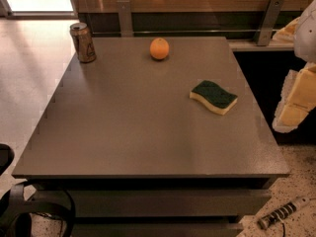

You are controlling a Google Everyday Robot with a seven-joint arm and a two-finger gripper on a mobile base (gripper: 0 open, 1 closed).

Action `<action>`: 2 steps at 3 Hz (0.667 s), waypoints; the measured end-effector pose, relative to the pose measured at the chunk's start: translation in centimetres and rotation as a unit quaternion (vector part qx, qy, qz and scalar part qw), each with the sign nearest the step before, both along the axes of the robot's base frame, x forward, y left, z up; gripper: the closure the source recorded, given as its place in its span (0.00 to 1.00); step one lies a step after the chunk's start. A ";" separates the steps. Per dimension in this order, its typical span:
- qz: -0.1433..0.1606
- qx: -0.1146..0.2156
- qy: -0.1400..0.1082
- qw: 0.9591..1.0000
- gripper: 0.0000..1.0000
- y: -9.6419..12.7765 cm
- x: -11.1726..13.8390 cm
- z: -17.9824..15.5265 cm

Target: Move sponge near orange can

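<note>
Green-topped, the sponge (214, 97) lies on the bench (123, 132), well apart from the orange can (83, 42). The claw (296, 100) hangs beyond the right edge, wide open.

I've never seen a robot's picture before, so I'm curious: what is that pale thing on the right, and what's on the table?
This is one photo from the robot's only camera, looking down on a flat grey table. Where the camera sits, I can't tell. The pale, blocky white-and-yellow shape at the right edge is the robot's gripper, the hand on its right arm. It hangs off the table's right side, touching nothing on it. Three things rest on the table, all apart: a wavy sponge with a dark green top and pale yellow base on the right, a round orange fruit near the back, and a small brownish-orange drink can with a silver rim standing at the back left corner. None of them is held.
</note>
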State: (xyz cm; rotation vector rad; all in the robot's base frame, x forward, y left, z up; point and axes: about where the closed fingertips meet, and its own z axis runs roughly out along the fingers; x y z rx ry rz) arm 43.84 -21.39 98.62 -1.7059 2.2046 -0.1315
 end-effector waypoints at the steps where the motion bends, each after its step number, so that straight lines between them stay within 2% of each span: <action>1: 0.000 0.000 0.000 1.000 0.00 0.0 0.0 0.0; 2: -0.031 0.046 -0.019 0.998 0.00 -1.3 2.4 -2.0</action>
